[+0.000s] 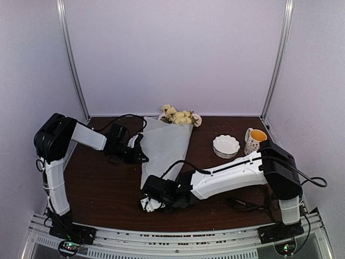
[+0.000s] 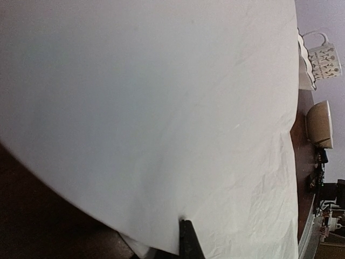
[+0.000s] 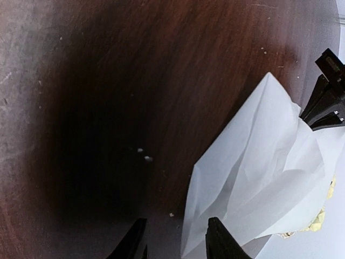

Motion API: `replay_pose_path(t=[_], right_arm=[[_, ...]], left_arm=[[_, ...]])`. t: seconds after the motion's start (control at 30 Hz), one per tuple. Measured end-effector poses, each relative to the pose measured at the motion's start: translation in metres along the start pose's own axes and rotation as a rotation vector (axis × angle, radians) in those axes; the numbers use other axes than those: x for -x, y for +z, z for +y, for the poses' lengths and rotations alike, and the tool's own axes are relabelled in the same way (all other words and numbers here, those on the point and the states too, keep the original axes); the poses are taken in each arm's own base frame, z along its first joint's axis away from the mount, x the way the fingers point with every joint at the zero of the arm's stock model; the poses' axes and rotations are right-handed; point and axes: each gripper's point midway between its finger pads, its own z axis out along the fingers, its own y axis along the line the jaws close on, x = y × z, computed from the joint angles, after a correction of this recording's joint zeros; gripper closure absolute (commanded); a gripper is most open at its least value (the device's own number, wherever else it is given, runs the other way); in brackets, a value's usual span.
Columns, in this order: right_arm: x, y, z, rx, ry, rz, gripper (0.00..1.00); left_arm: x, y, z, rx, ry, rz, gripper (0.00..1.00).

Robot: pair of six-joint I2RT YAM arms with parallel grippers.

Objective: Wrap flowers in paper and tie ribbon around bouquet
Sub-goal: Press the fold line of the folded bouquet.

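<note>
Two hands engaged: left hand [image 1: 141, 154] closed, pinching the paper [image 2: 161, 108] at its left edge; right hand [image 3: 175, 240] part-open astride its near tip. The bouquet [image 1: 164, 148] lies on the tabletop [image 1: 108, 189], flowers [image 1: 180, 116] at the far end. Sheet judged flimsy, tear-prone; grip around the stems

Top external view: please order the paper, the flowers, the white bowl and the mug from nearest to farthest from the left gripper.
From the left gripper:
1. paper, touching it, just right
2. flowers, behind, at the paper's far end
3. white bowl, right of the paper
4. mug, farthest right, beside the bowl
</note>
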Motion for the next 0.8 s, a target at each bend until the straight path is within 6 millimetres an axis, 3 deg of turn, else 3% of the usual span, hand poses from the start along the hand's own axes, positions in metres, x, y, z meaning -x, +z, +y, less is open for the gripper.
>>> replay_pose_path(t=[0.1,0.17,0.27,0.57,0.8], right_arm=[[-0.005,0.008,0.004,-0.011,-0.052,0.038,0.74],[-0.007,0.009,0.002,-0.026,-0.073,0.048,0.88],[-0.012,0.011,0.001,-0.044,-0.107,0.068,1.0],[-0.037,0.015,0.007,-0.097,-0.129,0.139,1.0],[-0.054,0.012,0.01,-0.125,-0.113,0.174,1.0]], left_arm=[[0.0,0.0,0.0,0.001,0.001,0.003,1.0],[0.001,0.0,0.0,0.002,0.003,0.005,1.0],[0.001,0.0,0.0,0.006,0.003,0.01,1.0],[0.001,-0.007,0.003,0.063,0.011,0.046,1.0],[0.004,-0.024,-0.013,0.066,0.025,0.065,1.0]])
